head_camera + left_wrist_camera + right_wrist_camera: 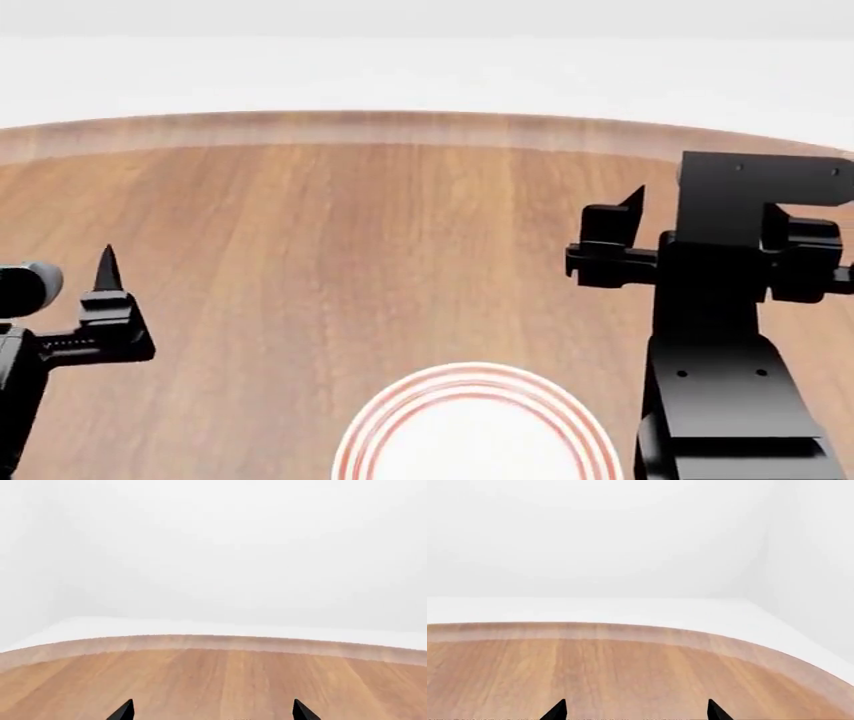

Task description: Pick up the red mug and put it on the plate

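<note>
The white plate with red rings (475, 374) lies on the wooden table at the near edge of the head view, cut off by the frame's lower edge. The red mug is not in any view. My left gripper (107, 272) hovers over the table to the left of the plate; in the left wrist view (212, 711) its two fingertips stand wide apart with only bare wood between them. My right gripper (630, 212) is raised to the right of and beyond the plate; in the right wrist view (636, 710) it is open and empty too.
The round wooden table (334, 210) has a curved far edge (400, 125) with white floor and walls behind it. The right arm's black body (727, 330) rises next to the plate's right side. No mugs show on the visible wood.
</note>
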### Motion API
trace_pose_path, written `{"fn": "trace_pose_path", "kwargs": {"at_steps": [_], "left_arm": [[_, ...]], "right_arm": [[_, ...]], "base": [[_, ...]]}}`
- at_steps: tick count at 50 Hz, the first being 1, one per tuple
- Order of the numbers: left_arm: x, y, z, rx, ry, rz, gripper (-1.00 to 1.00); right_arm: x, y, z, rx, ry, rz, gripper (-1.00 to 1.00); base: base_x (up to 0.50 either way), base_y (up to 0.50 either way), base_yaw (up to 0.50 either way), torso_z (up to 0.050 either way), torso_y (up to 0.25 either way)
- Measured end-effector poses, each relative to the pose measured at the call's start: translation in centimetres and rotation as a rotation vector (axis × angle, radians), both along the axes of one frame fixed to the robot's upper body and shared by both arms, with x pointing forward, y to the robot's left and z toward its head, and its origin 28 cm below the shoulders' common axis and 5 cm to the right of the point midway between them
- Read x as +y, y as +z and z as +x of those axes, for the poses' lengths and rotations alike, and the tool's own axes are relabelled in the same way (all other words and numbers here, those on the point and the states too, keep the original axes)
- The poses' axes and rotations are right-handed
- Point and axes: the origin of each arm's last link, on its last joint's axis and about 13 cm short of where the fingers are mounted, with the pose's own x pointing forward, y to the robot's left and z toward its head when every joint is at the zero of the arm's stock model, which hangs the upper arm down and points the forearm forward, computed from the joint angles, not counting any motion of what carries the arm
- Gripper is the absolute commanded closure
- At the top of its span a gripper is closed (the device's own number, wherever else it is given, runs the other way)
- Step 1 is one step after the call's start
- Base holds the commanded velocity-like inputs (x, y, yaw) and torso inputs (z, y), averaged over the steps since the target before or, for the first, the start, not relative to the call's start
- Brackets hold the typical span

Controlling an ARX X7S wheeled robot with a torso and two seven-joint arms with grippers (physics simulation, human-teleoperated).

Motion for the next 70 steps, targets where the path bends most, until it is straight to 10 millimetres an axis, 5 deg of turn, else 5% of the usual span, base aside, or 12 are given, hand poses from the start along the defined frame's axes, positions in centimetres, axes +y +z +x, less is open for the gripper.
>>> {"fn": "trace_pose_path", "kwargs": {"at_steps": [14, 30, 70], "left_arm": [[1.1, -1.1, 1.4, 0.080, 0.403, -0.116, -1.00], [1.9, -2.6, 2.5, 0.226, 0.651, -0.263, -1.00], [2.7, -6.6, 4.2, 0.501, 0.649, -0.506, -1.00]], "right_arm": [[0.0, -0.2, 0.1, 0.007, 0.001, -0.001, -1.00], [0.1, -0.4, 0.3, 0.016, -0.001, -0.004, -1.00], [0.3, -1.1, 0.6, 0.041, -0.002, -0.013, -1.00]], "base": [[0.00, 0.00, 0.00, 0.000, 0.000], [0.00, 0.00, 0.00, 0.000, 0.000], [0.00, 0.00, 0.00, 0.000, 0.000]]}}
